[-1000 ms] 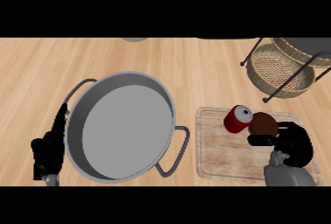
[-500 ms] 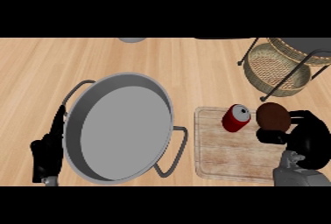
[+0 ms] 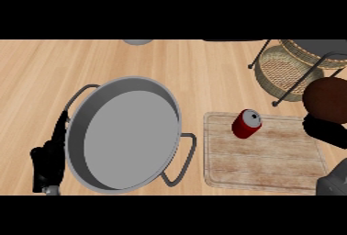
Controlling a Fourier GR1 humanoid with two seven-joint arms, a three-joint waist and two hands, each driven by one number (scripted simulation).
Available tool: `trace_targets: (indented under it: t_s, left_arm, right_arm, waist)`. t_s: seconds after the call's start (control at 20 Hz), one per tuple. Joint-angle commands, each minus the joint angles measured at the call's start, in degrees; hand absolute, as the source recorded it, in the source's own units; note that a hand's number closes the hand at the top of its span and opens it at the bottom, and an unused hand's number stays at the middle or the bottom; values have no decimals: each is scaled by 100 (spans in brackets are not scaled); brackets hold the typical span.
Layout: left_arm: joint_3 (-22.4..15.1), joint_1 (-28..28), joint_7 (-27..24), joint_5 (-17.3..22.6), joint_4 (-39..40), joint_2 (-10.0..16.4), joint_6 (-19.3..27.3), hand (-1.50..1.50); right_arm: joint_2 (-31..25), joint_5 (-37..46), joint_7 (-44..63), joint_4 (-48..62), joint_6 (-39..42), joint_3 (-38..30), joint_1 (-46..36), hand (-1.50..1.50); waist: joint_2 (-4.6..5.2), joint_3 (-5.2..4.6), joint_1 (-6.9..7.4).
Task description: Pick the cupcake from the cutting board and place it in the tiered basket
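Brown cupcake (image 3: 329,98) held in curled right hand (image 3: 327,132) at head view's right edge, beside cutting board (image 3: 264,160) and near tiered basket (image 3: 290,69); red can (image 3: 246,124) on board; left hand (image 3: 47,160) open, fingers straight, beside pan (image 3: 125,133) on tabletop (image 3: 190,64).
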Motion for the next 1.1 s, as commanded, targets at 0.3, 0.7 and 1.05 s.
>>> trace_targets:
  t_s: [0.3, 0.7, 1.05]
  left_arm:
    - [-439, 135, 125, -44, 376, -434, -194, 0]
    - [-442, 66, -59, -122, 444, -499, -238, 0]
    - [-500, -76, 61, -260, 458, -659, -131, 0]
  right_arm:
    - [-259, 429, 580, -42, 1904, -709, -1752, 150]
    - [-676, 278, 185, 1314, 1989, -1850, -3157, 150]
    - [-1034, -22, -530, 2633, 1470, -2488, -3562, 150]
  waist:
    - [95, -83, 37]
    - [124, -77, 109]
    - [144, -66, 130]
